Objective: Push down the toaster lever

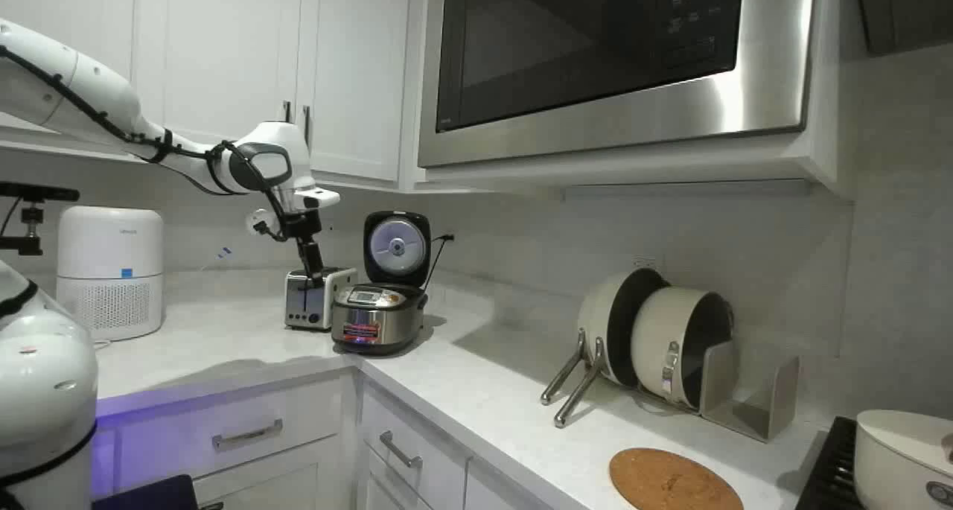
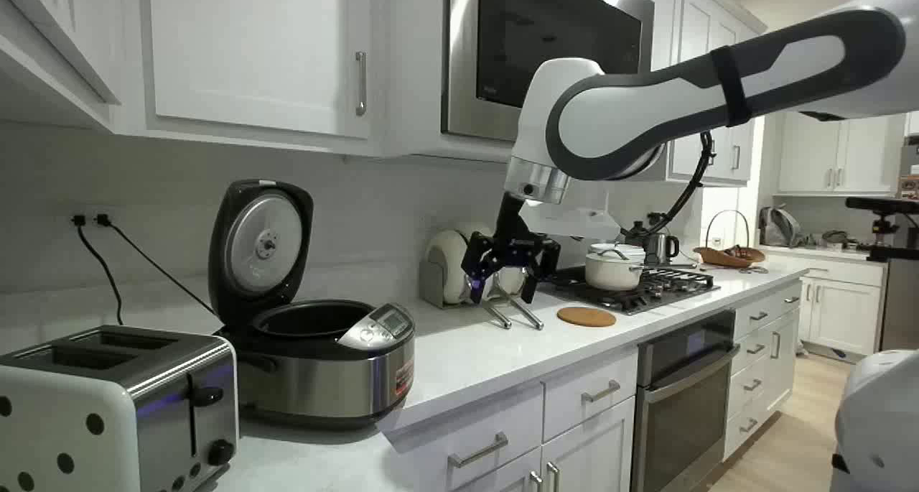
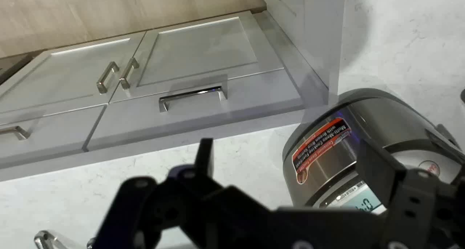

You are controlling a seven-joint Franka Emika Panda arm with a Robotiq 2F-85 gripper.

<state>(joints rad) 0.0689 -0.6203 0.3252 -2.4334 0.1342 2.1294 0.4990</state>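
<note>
The toaster (image 1: 309, 305) is a small silver-grey box with a white side, standing left of the round cooker in an exterior view. In an exterior view the toaster (image 2: 79, 413) shows dark spots on its white side, two slots on its dark top, and a black lever (image 2: 208, 396) near the top of its vertical track. My gripper (image 2: 502, 291) is open and empty, pointing down, well apart from the toaster there. In an exterior view the gripper (image 1: 314, 272) overlaps the toaster's top. In the wrist view the open gripper (image 3: 290, 165) frames the counter and cooker; the toaster is not clearly visible.
The round cooker (image 2: 323, 384) stands beside the toaster with its lid open; its front shows in the wrist view (image 3: 323, 151). A white appliance (image 1: 110, 272) stands at the far left. Pans (image 1: 674, 339) in a rack and a cork mat (image 1: 670, 480) are along the counter. Cabinets hang overhead.
</note>
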